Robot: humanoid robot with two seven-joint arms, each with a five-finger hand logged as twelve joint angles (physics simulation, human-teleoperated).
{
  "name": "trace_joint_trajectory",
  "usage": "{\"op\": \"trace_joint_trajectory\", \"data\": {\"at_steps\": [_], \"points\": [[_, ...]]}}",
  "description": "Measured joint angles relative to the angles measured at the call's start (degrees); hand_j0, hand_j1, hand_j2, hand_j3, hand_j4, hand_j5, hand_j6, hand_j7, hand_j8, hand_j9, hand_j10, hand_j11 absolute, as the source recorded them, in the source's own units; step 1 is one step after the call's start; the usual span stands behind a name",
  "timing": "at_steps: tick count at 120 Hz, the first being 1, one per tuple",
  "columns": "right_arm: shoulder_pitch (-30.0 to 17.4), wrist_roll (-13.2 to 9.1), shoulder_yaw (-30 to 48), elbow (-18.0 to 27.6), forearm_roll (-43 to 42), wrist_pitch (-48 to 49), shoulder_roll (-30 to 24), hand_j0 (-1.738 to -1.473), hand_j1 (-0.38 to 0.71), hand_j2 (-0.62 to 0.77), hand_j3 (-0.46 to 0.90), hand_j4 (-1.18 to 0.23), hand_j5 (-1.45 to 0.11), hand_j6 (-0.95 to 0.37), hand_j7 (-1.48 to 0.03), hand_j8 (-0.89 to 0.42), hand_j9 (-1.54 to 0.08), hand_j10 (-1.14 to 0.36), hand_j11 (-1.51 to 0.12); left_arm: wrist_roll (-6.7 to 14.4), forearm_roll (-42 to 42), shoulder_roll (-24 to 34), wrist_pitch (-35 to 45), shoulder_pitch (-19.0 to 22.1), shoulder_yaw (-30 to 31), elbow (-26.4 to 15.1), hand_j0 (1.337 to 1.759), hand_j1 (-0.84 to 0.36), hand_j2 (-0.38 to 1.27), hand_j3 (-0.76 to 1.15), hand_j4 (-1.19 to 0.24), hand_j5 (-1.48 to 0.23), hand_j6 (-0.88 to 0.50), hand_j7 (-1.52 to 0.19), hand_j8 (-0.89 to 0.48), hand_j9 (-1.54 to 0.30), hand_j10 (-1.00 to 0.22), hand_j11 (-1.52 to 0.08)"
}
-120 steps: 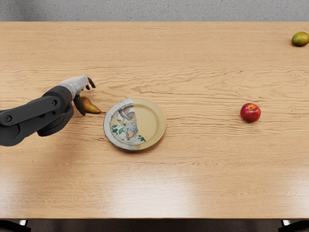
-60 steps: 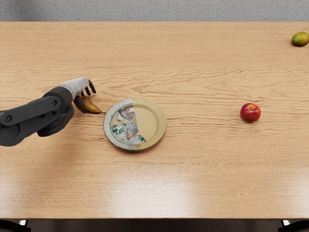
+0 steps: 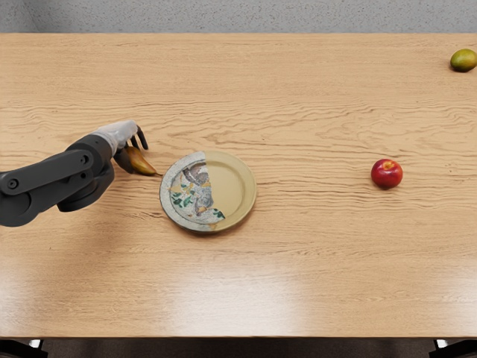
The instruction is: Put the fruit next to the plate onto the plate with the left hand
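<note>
the left arm comes in from the left side, low over the table [image 3: 298,268]. the left hand [image 3: 123,143] is at the end of it, right on top of the brown fruit [image 3: 143,165]. the fingers [image 3: 140,139] curl down over the fat end of the fruit and the thumb is on the other side, so the hand looks closed around it. the pointy end sticks out toward the plate [image 3: 237,188]. the fruit lies on the wood just beside the plate, not on it, so the job is not done yet

the hold looks small, only on one end. if the hand lifts fast, i think the fruit could tip, slip out and roll away. if the hand stays too low on the way over, the pointy end could bump the rim of the plate and push the plate along. if it lets go from too high, the fruit could bounce off

far to the right sits a red apple [image 3: 387,173], well apart from the plate. a green fruit [image 3: 463,60] is up in the far right corner. those two are not the ones to move

the right hand cannot be seen
</note>
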Motion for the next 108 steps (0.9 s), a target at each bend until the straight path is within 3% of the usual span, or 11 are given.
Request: {"op": "trace_joint_trajectory", "data": {"at_steps": [32,73,108], "points": [[0.0,0.0,0.0,0.0,0.0,0.0,0.0,-1.658,-0.33,0.0,0.0,-0.02,-0.02,-0.02,-0.02,-0.02,-0.02,-0.02,-0.02,0.02,0.07,0.0,-0.02,0.08,0.04,0.0,1.651,-0.29,0.16,0.0,-0.6,-0.79,-0.53,-0.8,-0.47,-0.81,-0.59,-0.81],[0.0,0.0,0.0,-0.01,0.0,0.0,0.0,-1.658,-0.33,0.0,0.0,-0.02,-0.02,-0.02,-0.02,-0.02,-0.02,-0.02,-0.02,-0.02,-0.56,0.09,0.07,0.01,0.04,0.03,1.655,-0.31,0.36,0.0,-0.67,-0.84,-0.58,-0.86,-0.53,-0.87,-0.65,-0.87],[0.0,0.0,0.0,-0.03,-0.01,0.0,0.0,-1.658,-0.33,0.0,0.0,-0.02,-0.02,-0.02,-0.02,-0.02,-0.02,-0.02,-0.02,-0.06,-7.74,2.67,-0.06,-2.18,-0.37,0.08,1.655,-0.29,0.34,0.0,-0.67,-0.88,-0.57,-0.88,-0.54,-0.89,-0.66,-0.9]]}}
